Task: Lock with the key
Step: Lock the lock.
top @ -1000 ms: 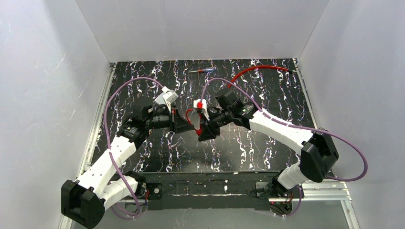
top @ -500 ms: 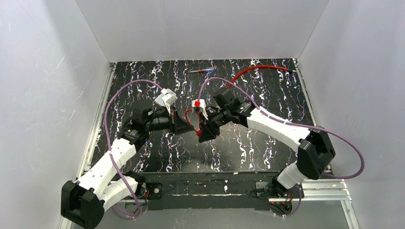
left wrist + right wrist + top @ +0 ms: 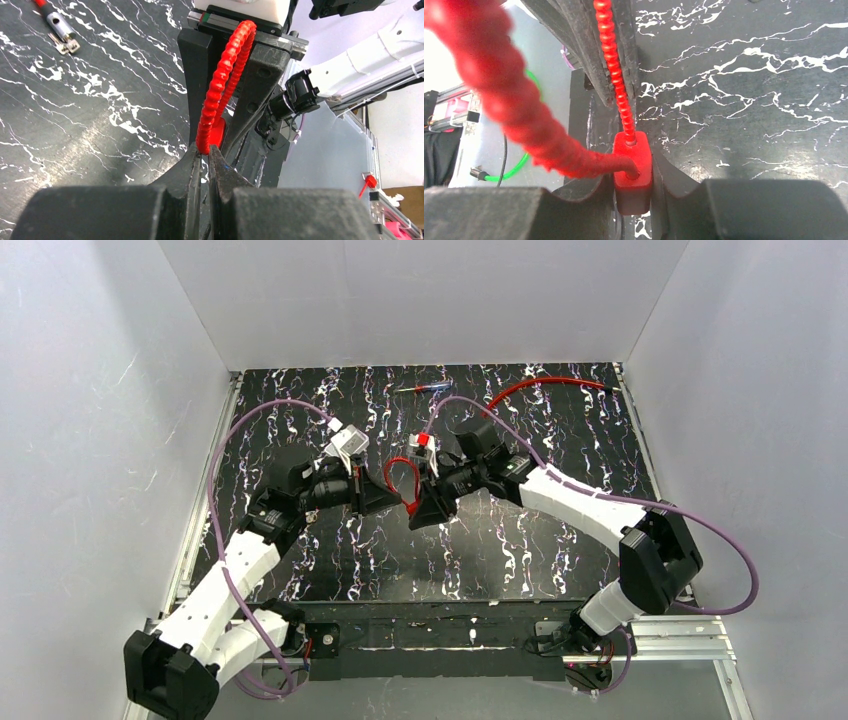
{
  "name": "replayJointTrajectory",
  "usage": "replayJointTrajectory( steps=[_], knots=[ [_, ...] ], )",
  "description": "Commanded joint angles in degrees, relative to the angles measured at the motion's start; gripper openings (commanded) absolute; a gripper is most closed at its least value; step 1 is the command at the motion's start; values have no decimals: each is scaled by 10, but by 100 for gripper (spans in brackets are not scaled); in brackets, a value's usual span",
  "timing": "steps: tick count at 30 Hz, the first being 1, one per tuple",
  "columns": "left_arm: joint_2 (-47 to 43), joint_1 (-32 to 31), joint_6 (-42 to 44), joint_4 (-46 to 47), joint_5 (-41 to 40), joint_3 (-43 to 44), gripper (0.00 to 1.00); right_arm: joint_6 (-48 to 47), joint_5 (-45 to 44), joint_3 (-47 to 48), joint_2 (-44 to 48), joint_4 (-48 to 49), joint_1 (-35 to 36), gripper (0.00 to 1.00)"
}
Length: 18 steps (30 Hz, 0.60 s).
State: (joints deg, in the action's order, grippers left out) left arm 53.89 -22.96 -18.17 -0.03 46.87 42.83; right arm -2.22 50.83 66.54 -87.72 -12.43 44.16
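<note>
Right end effector (image 3: pixel 633 176) clamps the red lock (image 3: pixel 633 162); left end effector (image 3: pixel 203 153) pinched shut on its loop.

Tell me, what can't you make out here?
- Keyhole of lock body: right wrist view, hidden between right gripper fingers.
- Small blue-red item: top view, too small to name.
- Metal-tipped piece: left wrist view, cut by top edge.
- Near part of red loop: right wrist view, blurred.

Black marbled table (image 3: pixel 600 430); red cable (image 3: pixel 550 381), small blue-red tool (image 3: pixel 422 388) far back.
</note>
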Motion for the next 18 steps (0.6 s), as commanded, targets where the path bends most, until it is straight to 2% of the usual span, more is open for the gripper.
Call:
replayJointTrajectory(
  steps=[1, 7, 8, 9, 12, 13, 16, 18],
  knots=[
    [19, -14, 3, -104, 89, 1, 0, 56, 32, -9, 48, 237, -12, 1],
    [41, 20, 21, -133, 103, 83, 0, 24, 35, -35, 69, 191, -12, 1],
    [42, 29, 20, -134, 107, 93, 3, 3, 33, -39, 73, 180, -12, 1],
    [43, 38, 16, -129, 113, 101, 10, -7, 34, -42, 75, 169, -12, 1],
    [41, 55, -14, -87, 136, 105, 41, -17, 38, -57, 82, 159, -12, 1],
    [38, 58, -28, -67, 139, 102, 47, -17, 40, -59, 83, 159, -12, 1],
    [28, 58, -75, 19, 143, 76, 54, -15, 47, -67, 84, 160, -12, 1],
    [29, 58, -85, 38, 134, 73, 56, -11, 55, -70, 84, 163, -12, 1]
  ],
)
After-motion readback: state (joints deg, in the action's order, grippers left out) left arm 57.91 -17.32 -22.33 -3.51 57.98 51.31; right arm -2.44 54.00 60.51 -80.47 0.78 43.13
